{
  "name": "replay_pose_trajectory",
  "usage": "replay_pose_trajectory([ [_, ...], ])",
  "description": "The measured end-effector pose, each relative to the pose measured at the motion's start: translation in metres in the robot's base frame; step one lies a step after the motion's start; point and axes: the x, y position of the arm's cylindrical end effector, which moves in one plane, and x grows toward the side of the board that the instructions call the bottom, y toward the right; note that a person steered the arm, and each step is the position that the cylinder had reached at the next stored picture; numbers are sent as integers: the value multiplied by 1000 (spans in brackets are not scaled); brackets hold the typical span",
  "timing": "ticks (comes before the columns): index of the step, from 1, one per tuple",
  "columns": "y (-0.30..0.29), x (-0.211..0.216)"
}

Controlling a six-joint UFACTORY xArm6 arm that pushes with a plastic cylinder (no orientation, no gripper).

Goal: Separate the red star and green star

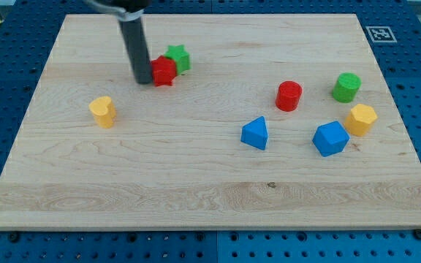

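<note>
The red star [164, 71] lies in the upper left part of the wooden board, touching the green star [177, 58], which sits just above and to its right. My tip [143, 79] is at the red star's left side, touching or nearly touching it. The dark rod rises from there to the view's top edge.
A yellow block [103, 111] lies at the left. A red cylinder [289, 96], a green cylinder [346, 87], a yellow hexagonal block [360, 119], a blue triangular block [255, 134] and a blue block [330, 138] lie at the right. The wooden board [196, 204] rests on a blue perforated table.
</note>
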Motion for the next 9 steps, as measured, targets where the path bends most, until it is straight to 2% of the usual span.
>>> replay_pose_trajectory([
  [1,11,-19],
  [2,-4,-47],
  [3,0,-86],
  [5,103,-74],
  [6,114,-72],
  [7,101,-72],
  [8,54,-72],
  [9,51,-68],
])
